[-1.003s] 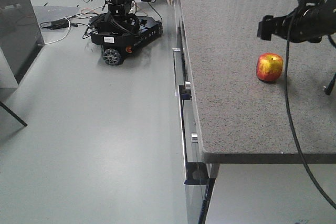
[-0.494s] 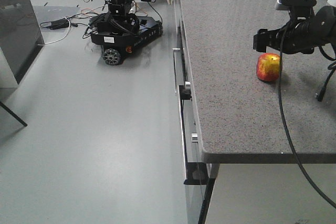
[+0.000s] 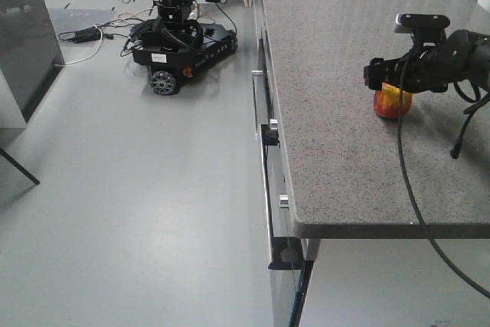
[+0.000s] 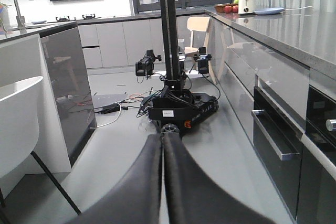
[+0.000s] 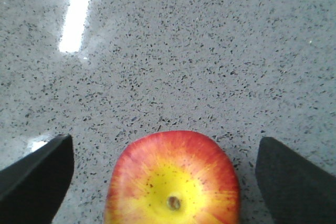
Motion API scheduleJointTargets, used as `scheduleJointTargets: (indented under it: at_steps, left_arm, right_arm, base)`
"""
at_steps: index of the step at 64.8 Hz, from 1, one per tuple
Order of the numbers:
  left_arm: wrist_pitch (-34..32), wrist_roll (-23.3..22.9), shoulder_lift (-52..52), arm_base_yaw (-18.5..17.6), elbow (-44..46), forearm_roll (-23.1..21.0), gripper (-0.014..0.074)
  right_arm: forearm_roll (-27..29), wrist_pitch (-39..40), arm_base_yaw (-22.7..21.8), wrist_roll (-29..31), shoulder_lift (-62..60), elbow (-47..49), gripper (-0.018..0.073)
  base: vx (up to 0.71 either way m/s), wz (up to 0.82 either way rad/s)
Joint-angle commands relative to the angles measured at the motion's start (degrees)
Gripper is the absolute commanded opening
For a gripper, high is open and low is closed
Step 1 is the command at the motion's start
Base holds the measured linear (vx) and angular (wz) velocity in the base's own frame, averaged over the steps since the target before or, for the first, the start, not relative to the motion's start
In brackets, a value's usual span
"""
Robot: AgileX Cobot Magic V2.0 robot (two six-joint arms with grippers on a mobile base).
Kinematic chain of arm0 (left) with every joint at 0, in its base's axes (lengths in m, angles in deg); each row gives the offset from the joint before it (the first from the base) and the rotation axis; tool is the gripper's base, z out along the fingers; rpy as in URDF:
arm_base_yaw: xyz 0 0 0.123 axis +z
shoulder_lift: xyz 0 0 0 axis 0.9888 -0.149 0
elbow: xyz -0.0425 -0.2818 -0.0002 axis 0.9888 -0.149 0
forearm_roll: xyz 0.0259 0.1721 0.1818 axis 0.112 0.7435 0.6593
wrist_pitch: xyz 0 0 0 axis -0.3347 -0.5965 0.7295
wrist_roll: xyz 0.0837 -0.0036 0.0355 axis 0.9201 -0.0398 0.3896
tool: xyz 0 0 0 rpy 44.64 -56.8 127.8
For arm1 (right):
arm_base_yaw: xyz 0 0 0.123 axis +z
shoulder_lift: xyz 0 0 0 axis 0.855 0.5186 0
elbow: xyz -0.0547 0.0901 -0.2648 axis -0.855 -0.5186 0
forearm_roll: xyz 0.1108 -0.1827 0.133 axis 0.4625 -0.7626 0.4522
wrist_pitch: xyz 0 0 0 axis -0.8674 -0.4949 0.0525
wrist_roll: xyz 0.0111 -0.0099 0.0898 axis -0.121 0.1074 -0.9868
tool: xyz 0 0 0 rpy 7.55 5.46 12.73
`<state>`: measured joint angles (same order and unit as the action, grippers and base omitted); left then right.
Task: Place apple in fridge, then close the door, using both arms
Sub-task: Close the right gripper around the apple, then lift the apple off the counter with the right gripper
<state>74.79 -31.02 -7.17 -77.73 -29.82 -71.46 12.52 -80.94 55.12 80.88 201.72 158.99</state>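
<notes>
On the speckled grey counter (image 3: 344, 151), well back from its near edge, sits the apple (image 3: 393, 103), red with a yellow patch facing up. The right gripper (image 3: 387, 74) hangs just above it on the end of a black arm (image 3: 459, 55), hiding the apple's top in the front view. From the right wrist, both fingers (image 5: 37, 177) are spread wide, one on each side of the apple (image 5: 173, 182), with bare counter showing in both gaps. Neither touches the fruit, so this hand holds nothing.

Off the counter, out over the grey floor (image 3: 138, 189) beside its cabinet fronts, the left gripper (image 4: 161, 145) points down the room with its two dark fingers pressed flat together and nothing between them. Farther along the floor from the counter's left side stands another black wheeled robot (image 3: 180, 36) amid loose cables.
</notes>
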Motion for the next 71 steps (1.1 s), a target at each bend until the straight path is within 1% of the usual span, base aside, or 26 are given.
scheduleJointTargets:
  at_steps: [1, 15, 25, 34, 43, 49, 60, 66, 71]
  left_arm:
    - [-4.1, -0.5, 0.9, -0.3, -1.6, -0.4, -0.0006]
    - [-4.1, -0.5, 0.9, -0.3, -1.6, -0.4, -0.0006]
    - [-4.1, -0.5, 0.9, -0.3, -1.6, -0.4, -0.0006]
    - [-4.1, -0.5, 0.9, -0.3, -1.6, -0.4, -0.0006]
    - [-4.1, -0.5, 0.9, -0.3, -1.6, -0.4, -0.0006]
    - [-4.1, -0.5, 0.9, -0.3, -1.6, -0.4, -0.0006]
    - [-4.1, -0.5, 0.9, -0.3, -1.6, -0.4, -0.0006]
    - [-4.1, -0.5, 0.9, -0.3, -1.6, -0.4, -0.0006]
    - [-4.1, -0.5, 0.9, -0.3, -1.6, -0.4, -0.0006]
  right_arm:
    - [-0.3, 3.4, -0.2, 0.5, -2.6, 1.9, 0.0657]
    - [-1.7, 3.2, -0.2, 0.5, -1.4, 1.9, 0.0648]
    - [-1.7, 2.3, -0.3, 0.5, -0.6, 1.9, 0.064]
    - [-1.8, 1.5, -0.3, 0.7, -0.6, 1.9, 0.0606]
    - [-1.6, 1.2, -0.3, 0.7, -0.6, 1.9, 0.0507]
    - [-1.5, 0.4, -0.3, 0.6, -0.6, 1.9, 0.041]
    - [-1.5, -0.4, -0.3, 0.7, -1.9, 2.2, 0.0205]
    - [-1.5, -0.3, -0.3, 0.8, -4.4, 3.6, 0.0125]
    - [-1.3, -0.6, -0.2, 0.8, -7.6, 5.7, 0.008]
  base:
    - [0.0, 0.0]
    - [0.0, 0.0]
    - [0.0, 0.0]
    - [0.0, 0.0]
    - [0.0, 0.0]
    - [0.0, 0.0]
    - [0.0, 0.0]
    - [0.0, 0.0]
    - [0.0, 0.0]
